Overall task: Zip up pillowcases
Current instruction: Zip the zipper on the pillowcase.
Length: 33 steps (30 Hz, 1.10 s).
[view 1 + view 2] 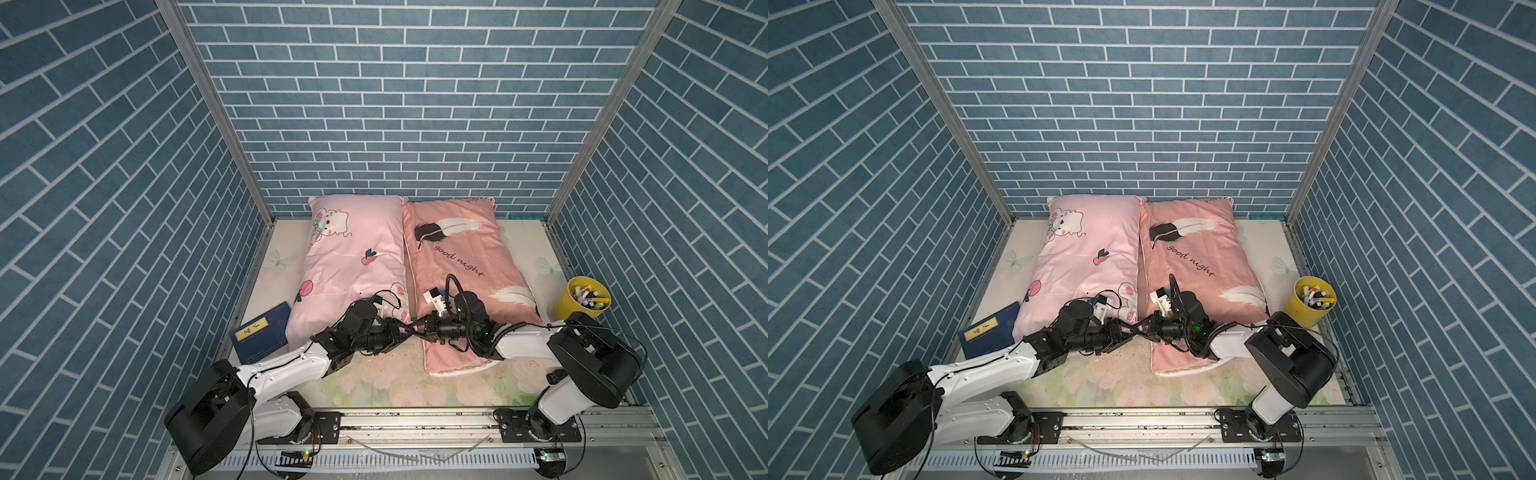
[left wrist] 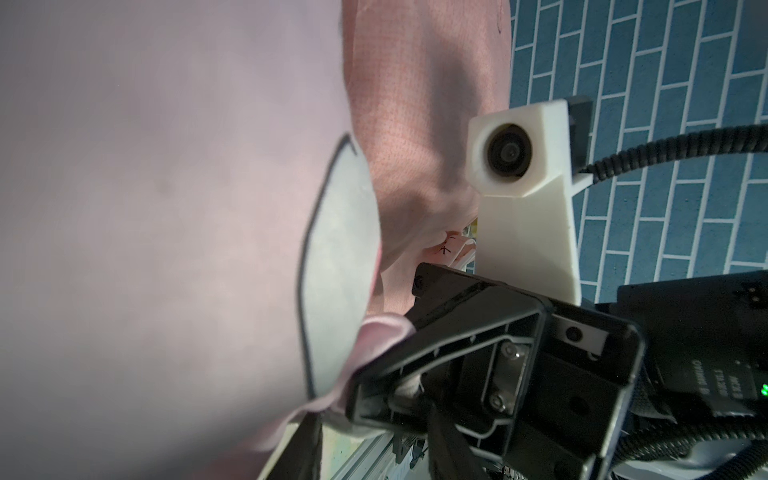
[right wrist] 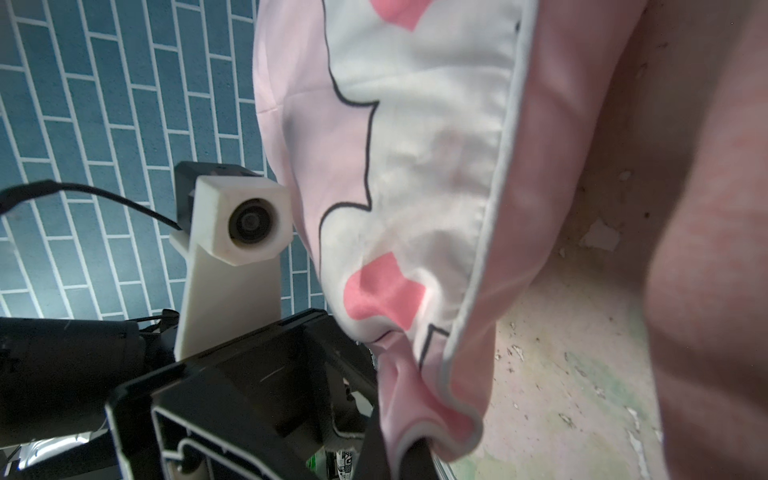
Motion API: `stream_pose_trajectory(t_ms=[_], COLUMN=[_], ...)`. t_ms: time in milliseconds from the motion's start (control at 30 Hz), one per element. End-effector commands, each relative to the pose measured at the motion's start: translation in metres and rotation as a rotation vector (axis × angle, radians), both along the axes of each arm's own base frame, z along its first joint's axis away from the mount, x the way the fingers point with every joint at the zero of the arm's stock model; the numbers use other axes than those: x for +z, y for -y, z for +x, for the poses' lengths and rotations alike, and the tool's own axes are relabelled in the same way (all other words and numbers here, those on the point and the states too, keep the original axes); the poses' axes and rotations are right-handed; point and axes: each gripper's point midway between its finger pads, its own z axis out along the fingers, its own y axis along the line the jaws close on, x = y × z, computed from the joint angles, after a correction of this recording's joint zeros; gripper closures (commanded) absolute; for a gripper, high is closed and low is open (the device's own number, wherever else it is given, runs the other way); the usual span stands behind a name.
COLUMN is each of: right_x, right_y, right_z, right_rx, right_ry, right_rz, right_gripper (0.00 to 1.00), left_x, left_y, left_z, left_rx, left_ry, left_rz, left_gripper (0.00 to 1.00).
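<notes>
bunny pillowcase (image 1: 353, 266): centre-left of frame on desk (image 1: 374, 386), side against feather pillowcase (image 1: 465, 257)
right pincer (image 1: 419, 329): clamped on bunny pillowcase's near corner
left pincer (image 1: 404, 332): same corner, cannot tell if gripping

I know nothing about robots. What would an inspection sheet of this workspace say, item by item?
Surface: floral mat, worn in places.
Job's things: bunny pillowcase and feather pillowcase lie side by side; zips not visible.
Clutter: dark blue booklet beside the bunny pillowcase; yellow cup of markers beside the feather pillowcase.
Grippers: right gripper shut on the bunny pillowcase's near corner; left gripper at the same corner, grip unclear.
Cables: black cable looping above the right wrist; thin wires by the left wrist.
Surroundings: blue brick-pattern walls; metal rail in front.
</notes>
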Motion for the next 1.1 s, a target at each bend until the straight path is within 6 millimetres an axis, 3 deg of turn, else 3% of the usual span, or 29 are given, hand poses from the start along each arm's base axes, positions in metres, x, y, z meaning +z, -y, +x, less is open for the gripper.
stream_pose_trajectory(t_ms=[0,267,700,1067], right_x=[0.02,0.018,0.001,0.0], right_y=[-0.01,-0.013,-0.005,0.003], right_z=[-0.007,-0.01,-0.012,-0.006], right_rx=[0.044,0.054,0.037,0.001], right_ry=[0.003,-0.006,-0.008,0.008], right_rz=[0.094,0.1,0.022,-0.014], right_gripper=[1.0,1.0,1.0,1.0], left_x=[-0.006,-0.012,-0.017,-0.021], left_y=[0.001,0.0,-0.006,-0.013], left_z=[-0.001,-0.003,-0.008,-0.016], left_rx=[-0.004,-0.003,-0.002,-0.021], left_ry=[0.001,-0.003,-0.019,-0.022], left_rz=[-0.002,-0.001,0.019,0.057], left_gripper=[0.58,0.42,0.49,0.52])
